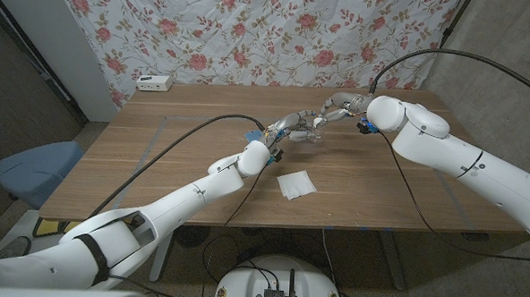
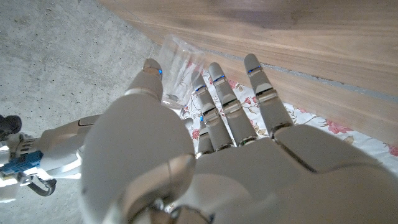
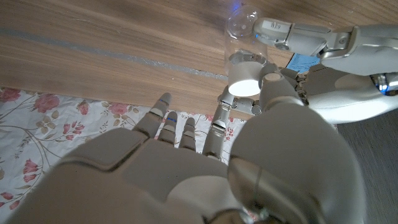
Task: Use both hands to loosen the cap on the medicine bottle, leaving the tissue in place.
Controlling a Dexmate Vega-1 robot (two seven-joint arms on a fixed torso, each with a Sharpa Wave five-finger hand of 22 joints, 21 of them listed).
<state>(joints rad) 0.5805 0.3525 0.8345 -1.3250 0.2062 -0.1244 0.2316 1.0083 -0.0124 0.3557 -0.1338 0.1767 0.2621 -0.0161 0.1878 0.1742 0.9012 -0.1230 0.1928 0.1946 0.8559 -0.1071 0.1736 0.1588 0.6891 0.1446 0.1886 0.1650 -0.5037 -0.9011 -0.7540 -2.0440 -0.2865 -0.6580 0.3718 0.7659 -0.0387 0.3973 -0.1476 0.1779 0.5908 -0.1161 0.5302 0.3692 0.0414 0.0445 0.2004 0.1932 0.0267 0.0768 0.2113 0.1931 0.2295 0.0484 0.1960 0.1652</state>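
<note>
While both hands are meeting over the far middle of the wooden table [image 1: 157,162], one clear medicine bottle [image 1: 309,132] is sitting between them, seemingly lying on its side with its white cap [image 3: 245,81] pointing toward the right hand [image 1: 338,109]. In the right wrist view, that hand's thumb and one finger [image 3: 222,118] are pinching the cap, while its other fingers are reaching out beside it. The left hand [image 1: 288,127] is gripping the transparent body of the bottle: the left wrist view is showing its thumb on one side of the clear plastic and its fingers [image 2: 217,93] lying along the other.

One white tissue [image 1: 297,184] is lying flat on the table nearer the robot, apart from the bottle and both hands. One white power strip [image 1: 153,83] is sitting at the table's far left corner, below the floral cloth [image 1: 252,32] hanging behind. One blue chair seat [image 1: 31,170] is standing to the left of the table.
</note>
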